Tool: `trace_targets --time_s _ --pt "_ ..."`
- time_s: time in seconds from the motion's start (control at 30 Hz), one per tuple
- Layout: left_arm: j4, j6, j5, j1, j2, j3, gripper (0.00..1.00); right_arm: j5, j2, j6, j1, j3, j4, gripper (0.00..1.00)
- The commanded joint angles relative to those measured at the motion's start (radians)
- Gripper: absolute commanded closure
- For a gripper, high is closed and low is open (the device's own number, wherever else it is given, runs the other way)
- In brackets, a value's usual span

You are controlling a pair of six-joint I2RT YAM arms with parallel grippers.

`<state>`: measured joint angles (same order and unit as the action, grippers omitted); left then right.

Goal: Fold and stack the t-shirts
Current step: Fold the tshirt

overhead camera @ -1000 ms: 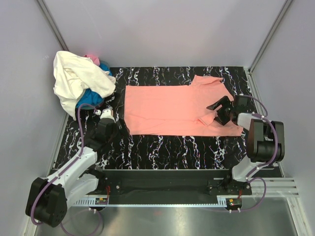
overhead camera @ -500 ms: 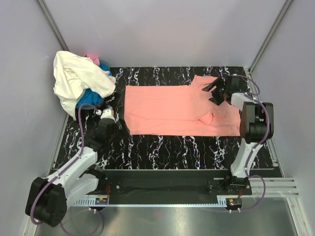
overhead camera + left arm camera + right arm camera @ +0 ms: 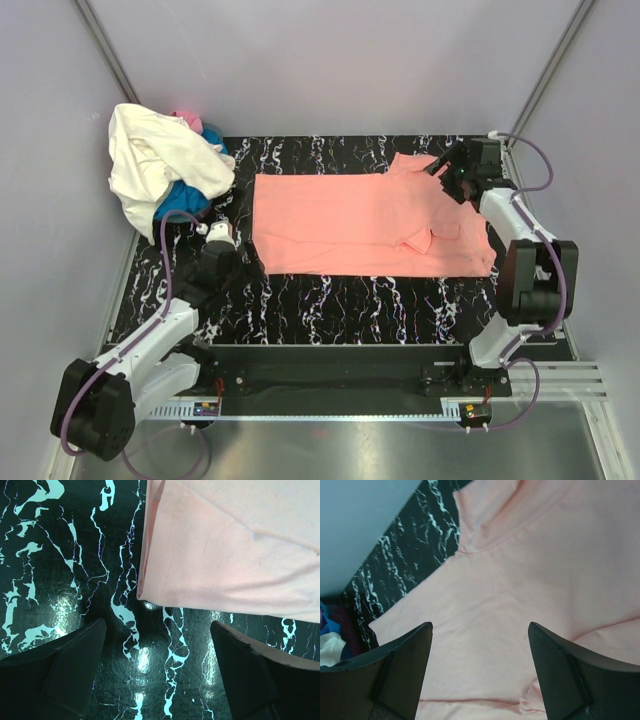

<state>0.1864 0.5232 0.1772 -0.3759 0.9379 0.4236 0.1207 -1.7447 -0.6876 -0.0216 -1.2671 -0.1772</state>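
Salmon-pink cloth t-shirt (image 3: 350, 220) lies flat mid black marbled table (image 3: 330, 300). Left gripper (image 3: 157, 650) is wide open and empty, just off the near-left hem corner. Right gripper (image 3: 480, 645) is wide open and empty over the far sleeve. I'd pinch both cloth layers, lift both ends together and fold evenly.

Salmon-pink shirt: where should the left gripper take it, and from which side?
Likely the near-left hem corner, coming in from the left, low over the table. The salmon-pink shirt lies flat, and that corner sits ahead of the open left gripper.
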Motion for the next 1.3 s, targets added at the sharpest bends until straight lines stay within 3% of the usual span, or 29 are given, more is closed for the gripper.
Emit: trace_targets --time_s 0.0,0.5,0.93,1.27 --pt "-0.041 -0.017 0.025 -0.008 0.001 0.027 0.08 -0.076 0.103 0.053 0.000 0.017 -0.086 0.14" --pt "-0.039 -0.017 0.031 -0.018 0.001 0.029 0.08 0.025 0.156 0.046 0.002 0.308 -0.007 0.14" --pt "-0.038 -0.017 0.041 -0.027 0.007 0.033 0.08 0.043 0.045 0.040 0.017 0.284 0.028 0.14" --pt "-0.036 -0.017 0.044 -0.032 0.010 0.037 0.08 0.011 -0.030 0.034 0.114 0.143 -0.018 0.15"
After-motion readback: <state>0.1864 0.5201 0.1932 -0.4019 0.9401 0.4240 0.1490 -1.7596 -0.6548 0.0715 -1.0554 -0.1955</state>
